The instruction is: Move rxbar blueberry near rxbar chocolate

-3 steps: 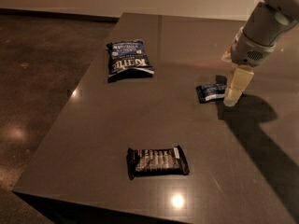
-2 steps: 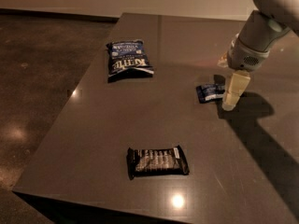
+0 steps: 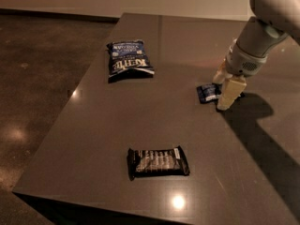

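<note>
The rxbar blueberry (image 3: 206,93) is a small dark-blue wrapper lying flat on the table at mid right. My gripper (image 3: 225,85) is down around its middle. One pale finger (image 3: 230,93) stands at the near side and the other (image 3: 219,76) at the far side, with a gap between them, so the gripper is open. The bar's middle is hidden behind the fingers. The rxbar chocolate (image 3: 158,161) is a black wrapper with white text, lying flat near the table's front edge, well to the front left of the gripper.
A large blue chip bag (image 3: 128,60) lies at the back left of the dark table (image 3: 93,125). The table's left edge drops to a bare floor (image 3: 33,78). The arm's shadow falls across the right side.
The gripper has come slightly lower and a little left, closer over the blue bar's middle. The bars and the chip bag have not moved.
</note>
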